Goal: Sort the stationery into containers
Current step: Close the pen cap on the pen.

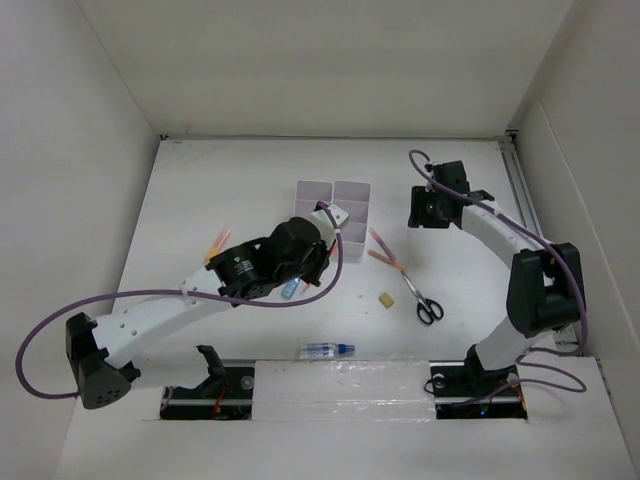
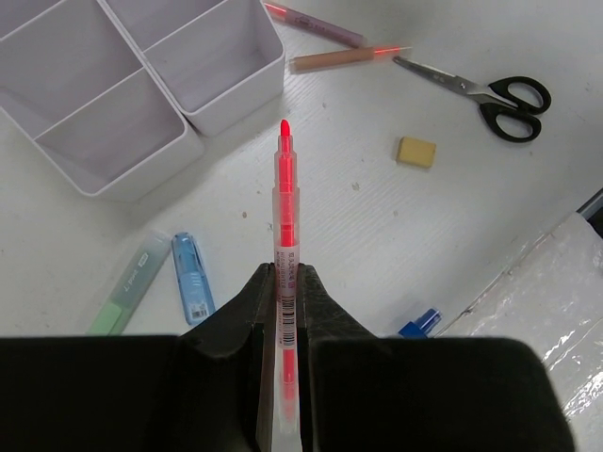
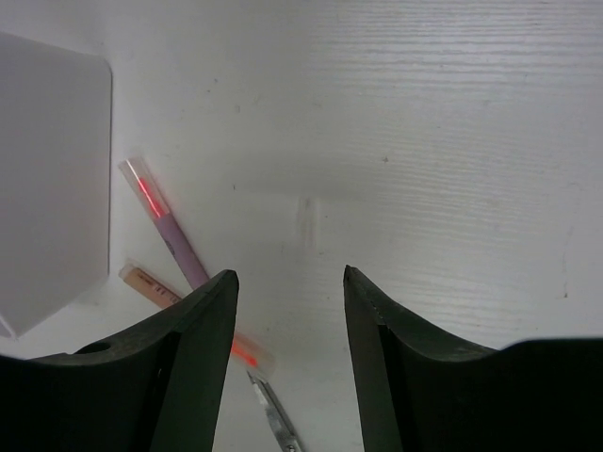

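- My left fingers point(image 2: 285, 280) are clenched on a clear-barrelled pen with a red core point(image 2: 285, 202). Its tip points just beside the near corner of the white plastic compartment organizer point(image 2: 179, 118).
- On the bench point(image 2: 367, 235), left of the grip, a light green marker point(image 2: 132, 282) and a small blue tube point(image 2: 191, 278) lie side by side.
- To the right lie a tan eraser cube point(image 2: 415, 152), black-handled scissors point(image 2: 490, 92) and two thin pens point(image 2: 330, 42).
- My right fingers point(image 3: 290, 282) stand released over bare bench.
- The clear blue-capped bottle point(image 2: 419, 323) is partly hidden behind my left fingers. From above, the wrist hides the grip.
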Motion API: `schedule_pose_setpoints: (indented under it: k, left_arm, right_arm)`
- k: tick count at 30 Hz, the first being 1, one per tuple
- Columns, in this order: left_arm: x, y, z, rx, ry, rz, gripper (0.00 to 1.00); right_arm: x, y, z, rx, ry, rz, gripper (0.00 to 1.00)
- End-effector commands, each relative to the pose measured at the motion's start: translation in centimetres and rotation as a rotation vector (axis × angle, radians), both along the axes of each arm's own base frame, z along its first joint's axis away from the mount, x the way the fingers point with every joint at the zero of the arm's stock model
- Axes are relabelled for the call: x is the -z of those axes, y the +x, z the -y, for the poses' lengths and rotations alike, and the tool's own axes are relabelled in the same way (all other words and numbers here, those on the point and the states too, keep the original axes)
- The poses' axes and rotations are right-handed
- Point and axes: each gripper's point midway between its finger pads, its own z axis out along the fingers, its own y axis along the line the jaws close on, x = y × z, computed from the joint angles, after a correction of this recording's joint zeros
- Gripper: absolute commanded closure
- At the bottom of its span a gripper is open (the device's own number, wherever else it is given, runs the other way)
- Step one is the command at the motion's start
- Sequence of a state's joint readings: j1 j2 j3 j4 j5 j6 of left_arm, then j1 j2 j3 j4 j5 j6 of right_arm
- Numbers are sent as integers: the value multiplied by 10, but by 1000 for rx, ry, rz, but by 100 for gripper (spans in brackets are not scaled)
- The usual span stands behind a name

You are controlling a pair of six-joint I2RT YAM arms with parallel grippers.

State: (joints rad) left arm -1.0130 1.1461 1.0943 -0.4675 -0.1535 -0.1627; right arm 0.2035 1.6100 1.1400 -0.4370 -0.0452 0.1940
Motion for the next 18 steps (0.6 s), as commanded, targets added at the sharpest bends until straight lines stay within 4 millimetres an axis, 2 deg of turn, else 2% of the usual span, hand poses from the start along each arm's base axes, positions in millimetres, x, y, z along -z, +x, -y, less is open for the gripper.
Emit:
schedule_pose_setpoints:
  k: [1, 3, 8, 18]
  left_arm:
    - [-14, -1, 2, 3, -56, 25, 100]
    - [-14, -2, 3, 11, -59, 19, 100]
    - [-11, -1, 4, 11, -51, 14, 100]
    - [-14, -2, 3, 11, -59, 19, 100]
  right_arm:
    - [-6, 15, -13, -59, 31, 46, 45]
    - [-4, 16, -15, -68, 41, 44, 45]
    - [21, 17, -15, -67, 32, -10, 45]
    - [38, 18, -16, -66, 25, -51, 50]
